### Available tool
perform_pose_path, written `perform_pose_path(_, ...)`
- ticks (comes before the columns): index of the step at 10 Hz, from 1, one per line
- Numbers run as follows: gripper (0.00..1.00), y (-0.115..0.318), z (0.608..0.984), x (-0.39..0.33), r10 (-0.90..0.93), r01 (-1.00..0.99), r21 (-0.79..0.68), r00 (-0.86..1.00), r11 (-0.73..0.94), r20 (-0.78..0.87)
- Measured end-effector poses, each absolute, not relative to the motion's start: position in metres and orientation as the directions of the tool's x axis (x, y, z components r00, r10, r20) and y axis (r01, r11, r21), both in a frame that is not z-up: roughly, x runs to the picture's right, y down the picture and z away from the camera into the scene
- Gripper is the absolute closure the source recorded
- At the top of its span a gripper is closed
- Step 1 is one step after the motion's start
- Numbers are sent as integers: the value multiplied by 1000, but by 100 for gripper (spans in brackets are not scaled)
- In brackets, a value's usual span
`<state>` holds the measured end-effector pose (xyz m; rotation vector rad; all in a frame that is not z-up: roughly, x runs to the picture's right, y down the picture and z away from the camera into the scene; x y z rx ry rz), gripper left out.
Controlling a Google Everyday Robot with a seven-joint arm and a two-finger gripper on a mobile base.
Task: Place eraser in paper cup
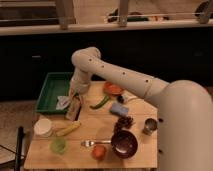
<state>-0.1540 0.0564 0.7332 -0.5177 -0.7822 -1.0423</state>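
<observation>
wooden table (145,145) | dark wall behind | pale ledge (100,27) above | warm dim light

The gripper (75,98) hangs over the table (100,125) beside the tray (50,90), with the eraser (73,108) just under it. The paper cup (43,127) stands near the left edge. The banana (67,129) lies to its right. The bowl (124,143) sits right of the fork (92,143), and the metal cup (149,126) further right.

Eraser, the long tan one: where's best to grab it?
Across its narrow width, coming from above: the eraser is a long slim block, tilted beside the green tray. The gripper is at its upper end.
</observation>
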Motion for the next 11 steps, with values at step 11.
perform_pose_path(11,100,59,681,-244,-536,884,-8,290,468,793)
